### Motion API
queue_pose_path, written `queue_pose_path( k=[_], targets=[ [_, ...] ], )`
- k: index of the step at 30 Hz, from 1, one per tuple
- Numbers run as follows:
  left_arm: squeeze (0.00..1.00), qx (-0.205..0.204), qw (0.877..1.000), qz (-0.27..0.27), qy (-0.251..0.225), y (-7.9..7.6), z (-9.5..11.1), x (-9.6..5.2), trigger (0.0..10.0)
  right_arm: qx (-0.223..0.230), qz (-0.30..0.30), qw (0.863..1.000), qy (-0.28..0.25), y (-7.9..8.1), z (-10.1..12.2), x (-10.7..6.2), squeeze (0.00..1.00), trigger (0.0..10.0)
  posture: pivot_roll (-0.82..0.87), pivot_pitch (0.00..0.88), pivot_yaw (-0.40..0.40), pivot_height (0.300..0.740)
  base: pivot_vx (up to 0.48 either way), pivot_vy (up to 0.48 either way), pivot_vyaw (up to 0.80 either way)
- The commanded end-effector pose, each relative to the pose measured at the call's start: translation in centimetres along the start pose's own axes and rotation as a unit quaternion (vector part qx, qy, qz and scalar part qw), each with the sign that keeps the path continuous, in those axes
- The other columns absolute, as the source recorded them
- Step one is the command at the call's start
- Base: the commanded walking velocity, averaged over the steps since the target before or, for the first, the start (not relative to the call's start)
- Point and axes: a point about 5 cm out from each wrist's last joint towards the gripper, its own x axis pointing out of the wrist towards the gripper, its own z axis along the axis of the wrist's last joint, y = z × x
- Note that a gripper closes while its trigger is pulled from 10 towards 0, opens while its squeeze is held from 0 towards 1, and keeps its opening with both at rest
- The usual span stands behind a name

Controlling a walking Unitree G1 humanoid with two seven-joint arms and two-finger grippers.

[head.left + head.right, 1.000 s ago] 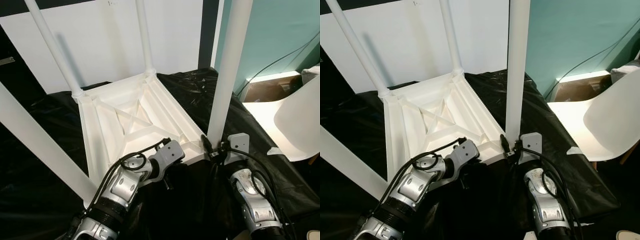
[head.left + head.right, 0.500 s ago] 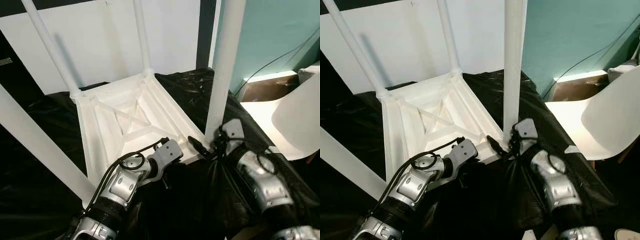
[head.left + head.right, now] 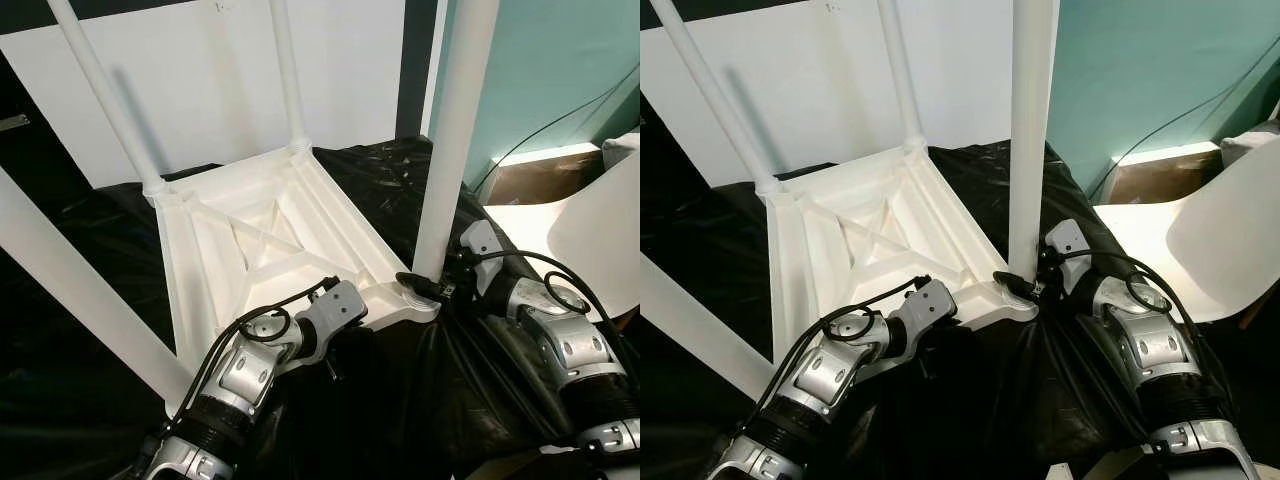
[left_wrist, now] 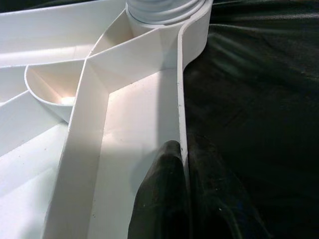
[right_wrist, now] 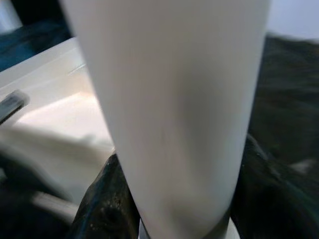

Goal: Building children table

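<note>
A white children's table (image 3: 330, 215) lies upside down on a black sheet, its four legs pointing up. My left gripper (image 3: 345, 335) is at the near rim; in the left wrist view its black fingers (image 4: 162, 199) straddle the thin rim wall, shut on it, with the near-right leg socket (image 4: 159, 10) just ahead. My right gripper (image 3: 420, 287) reaches in from the right to the foot of the near-right leg (image 3: 450, 130). In the right wrist view the black fingers (image 5: 104, 204) sit on both sides of that leg (image 5: 169, 99), shut around it.
The black plastic sheet (image 3: 80, 250) covers the work surface. A white chair (image 3: 600, 230) stands close on the right, with a cardboard box (image 3: 530, 175) and a cable behind it. A white board (image 3: 200, 80) leans at the back.
My right arm has swung from in front of the near-right leg round to its right side, and the gripper now clasps the leg's base from there. The left arm has stayed put.
</note>
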Motion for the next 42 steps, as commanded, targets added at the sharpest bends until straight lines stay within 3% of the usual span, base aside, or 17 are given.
queue_pose_path(
  k=[1, 3, 8, 15, 16, 18, 19, 20, 22, 25, 26, 34, 35, 40, 42],
  targets=[
    [0.00, -0.076, 0.994, 0.037, 0.071, -0.9, -4.7, 0.3, 10.0, 0.015, -0.097, 0.995, -0.016, 0.8, -0.2, 1.0, 0.00, 0.0, 0.07, 0.000, 0.007, 0.740, 0.000, 0.000, 0.00],
    [0.00, -0.078, 0.994, 0.039, 0.069, -0.9, -4.6, 0.3, 10.0, 0.044, -0.197, 0.978, -0.049, 0.8, 0.6, 0.8, 0.00, 0.0, 0.07, 0.000, 0.008, 0.740, 0.000, 0.000, 0.00],
    [0.00, -0.079, 0.994, 0.035, 0.069, -1.2, -4.6, 0.3, 10.0, 0.047, -0.200, 0.978, -0.048, 2.7, 0.5, 0.6, 0.00, 0.0, 0.07, 0.000, 0.008, 0.740, 0.000, 0.000, 0.00],
    [0.00, -0.079, 0.994, 0.032, 0.071, -1.4, -4.7, 0.3, 10.0, 0.052, -0.184, 0.981, -0.030, 3.1, 0.1, 0.7, 0.00, 0.0, 0.06, 0.000, 0.009, 0.740, 0.000, 0.000, 0.00],
    [0.00, -0.079, 0.994, 0.032, 0.071, -1.4, -4.7, 0.3, 10.0, 0.057, -0.164, 0.984, -0.025, 3.3, -0.1, 0.8, 0.00, 10.0, 0.06, 0.000, 0.011, 0.740, 0.000, 0.000, 0.00],
    [0.00, -0.079, 0.994, 0.032, 0.070, -1.4, -4.6, 0.3, 10.0, 0.060, -0.140, 0.988, -0.019, 3.6, -0.2, 1.0, 0.00, 10.0, 0.06, 0.000, 0.012, 0.740, 0.000, 0.000, 0.00],
    [0.00, -0.078, 0.994, 0.032, 0.070, -1.3, -4.6, 0.3, 10.0, 0.063, -0.106, 0.992, -0.015, 3.7, -0.4, 1.1, 1.00, 10.0, 0.06, 0.000, 0.012, 0.740, 0.000, 0.000, 0.00],
    [0.00, -0.078, 0.994, 0.032, 0.070, -1.3, -4.6, 0.3, 10.0, 0.063, -0.106, 0.992, -0.015, 3.7, -0.4, 1.1, 1.00, 10.0, 0.06, 0.000, 0.012, 0.740, 0.000, 0.000, 0.00],
    [0.00, -0.077, 0.994, 0.032, 0.071, -1.3, -4.6, 0.3, 10.0, 0.044, -0.037, 0.998, -0.006, 3.5, -0.5, 1.1, 1.00, 10.0, 0.06, 0.000, 0.016, 0.740, 0.000, 0.000, 0.00],
    [0.00, -0.077, 0.994, 0.032, 0.071, -1.2, -4.6, 0.3, 10.0, 0.028, -0.023, 0.999, 0.003, 3.1, -0.7, 1.0, 0.98, 10.0, 0.06, 0.000, 0.019, 0.740, 0.000, 0.000, 0.00],
    [0.00, -0.076, 0.994, 0.032, 0.072, -1.2, -4.6, 0.2, 10.0, 0.014, -0.004, 1.000, 0.013, 2.7, -0.7, 1.0, 0.00, 10.0, 0.06, 0.000, 0.019, 0.740, 0.000, 0.000, 0.00],
    [0.00, -0.074, 0.994, 0.037, 0.072, -0.9, -4.5, 0.1, 10.0, -0.049, 0.044, 0.997, 0.050, 0.2, -0.1, 0.9, 0.00, 10.0, 0.06, 0.000, 0.017, 0.740, 0.000, 0.000, 0.00],
    [0.00, -0.074, 0.994, 0.038, 0.073, -0.8, -4.6, 0.0, 10.0, -0.051, 0.050, 0.996, 0.060, -0.2, -0.2, 0.8, 0.00, 0.0, 0.06, 0.000, 0.014, 0.740, 0.000, 0.000, 0.00],
    [0.00, -0.074, 0.994, 0.041, 0.074, -0.7, -4.7, -0.1, 10.0, -0.045, 0.059, 0.994, 0.078, -0.4, -0.5, 0.5, 0.00, 0.0, 0.07, 0.000, 0.010, 0.740, 0.000, 0.000, 0.00],
    [0.00, -0.074, 0.994, 0.043, 0.074, -0.7, -4.8, -0.2, 10.0, -0.019, 0.068, 0.994, 0.081, 0.4, -1.2, 0.3, 0.00, 0.0, 0.07, 0.000, 0.008, 0.740, 0.000, 0.000, 0.00]
  ],
)
